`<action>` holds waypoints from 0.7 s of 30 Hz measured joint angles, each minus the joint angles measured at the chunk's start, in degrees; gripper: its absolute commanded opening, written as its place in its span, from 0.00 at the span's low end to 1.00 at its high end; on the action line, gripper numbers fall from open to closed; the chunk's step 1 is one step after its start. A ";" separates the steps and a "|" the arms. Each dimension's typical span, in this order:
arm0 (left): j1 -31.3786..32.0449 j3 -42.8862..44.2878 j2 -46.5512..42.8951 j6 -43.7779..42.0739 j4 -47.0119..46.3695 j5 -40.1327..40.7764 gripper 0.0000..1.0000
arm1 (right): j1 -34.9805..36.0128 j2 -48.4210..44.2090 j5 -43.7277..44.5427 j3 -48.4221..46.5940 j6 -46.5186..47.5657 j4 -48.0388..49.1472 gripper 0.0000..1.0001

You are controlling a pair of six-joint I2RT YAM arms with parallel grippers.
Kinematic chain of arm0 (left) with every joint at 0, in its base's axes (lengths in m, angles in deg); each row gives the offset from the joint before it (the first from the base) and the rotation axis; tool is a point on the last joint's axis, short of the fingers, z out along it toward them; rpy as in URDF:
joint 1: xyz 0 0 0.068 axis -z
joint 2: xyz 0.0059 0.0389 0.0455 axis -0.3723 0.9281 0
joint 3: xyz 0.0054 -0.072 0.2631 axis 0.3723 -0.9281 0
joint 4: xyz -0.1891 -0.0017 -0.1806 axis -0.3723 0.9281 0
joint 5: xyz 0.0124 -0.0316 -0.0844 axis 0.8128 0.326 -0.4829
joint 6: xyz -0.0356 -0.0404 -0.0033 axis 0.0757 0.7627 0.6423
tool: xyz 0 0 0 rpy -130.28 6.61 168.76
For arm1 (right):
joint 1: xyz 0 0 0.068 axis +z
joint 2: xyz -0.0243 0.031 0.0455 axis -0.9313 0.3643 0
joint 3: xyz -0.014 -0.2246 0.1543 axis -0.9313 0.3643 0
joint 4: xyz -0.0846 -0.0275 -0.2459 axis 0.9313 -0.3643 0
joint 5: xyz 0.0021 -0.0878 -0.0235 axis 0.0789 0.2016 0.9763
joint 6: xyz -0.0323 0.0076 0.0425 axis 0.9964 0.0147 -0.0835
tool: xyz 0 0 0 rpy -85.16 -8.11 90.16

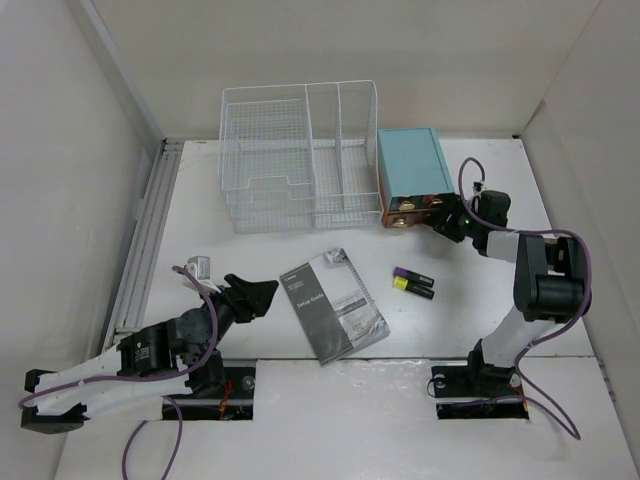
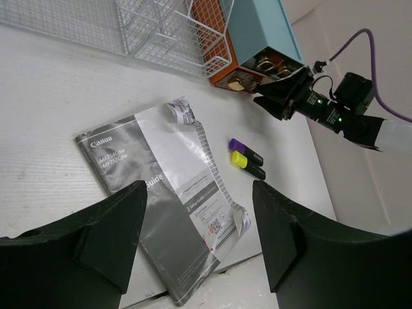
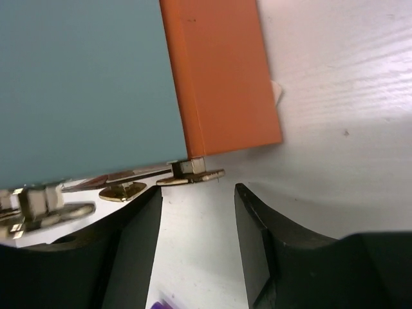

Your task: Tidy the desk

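The white desk (image 1: pixel 470 320) holds a grey Canon setup booklet (image 1: pixel 332 305) at its middle, with a purple highlighter (image 1: pixel 410 273) and a yellow highlighter (image 1: pixel 412 287) to its right. My left gripper (image 1: pixel 255 295) is open and empty, just left of the booklet. In the left wrist view the booklet (image 2: pixel 161 193) lies between and beyond its fingers (image 2: pixel 122 219). My right gripper (image 1: pixel 445 215) is open and empty at the front of the teal box (image 1: pixel 412 170). In the right wrist view its fingertips (image 3: pixel 257 206) sit just short of a brass drawer handle (image 3: pixel 190 175) on an orange drawer (image 3: pixel 222 77).
A white wire-mesh organizer (image 1: pixel 300 155) stands at the back, left of the teal box. White walls close in on both sides. Two cutouts at the near edge hold the arm bases (image 1: pixel 480 385).
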State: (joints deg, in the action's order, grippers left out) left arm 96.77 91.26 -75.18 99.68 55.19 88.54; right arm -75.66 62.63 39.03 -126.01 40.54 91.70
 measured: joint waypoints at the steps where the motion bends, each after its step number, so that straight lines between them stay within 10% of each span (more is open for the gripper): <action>1: 0.00 0.00 0.00 0.04 0.00 0.00 0.62 | 0.09 -0.55 0.79 0.79 -0.85 0.85 0.54; 21: 0.00 0.00 1.07 0.61 1.25 0.37 0.62 | -0.13 -0.17 3.76 4.66 -8.68 12.11 0.58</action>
State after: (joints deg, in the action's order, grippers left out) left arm 96.77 91.26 -74.11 100.29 56.43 88.91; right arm -75.79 62.46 42.79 -121.35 31.87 103.81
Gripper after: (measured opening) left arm 0.628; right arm 0.571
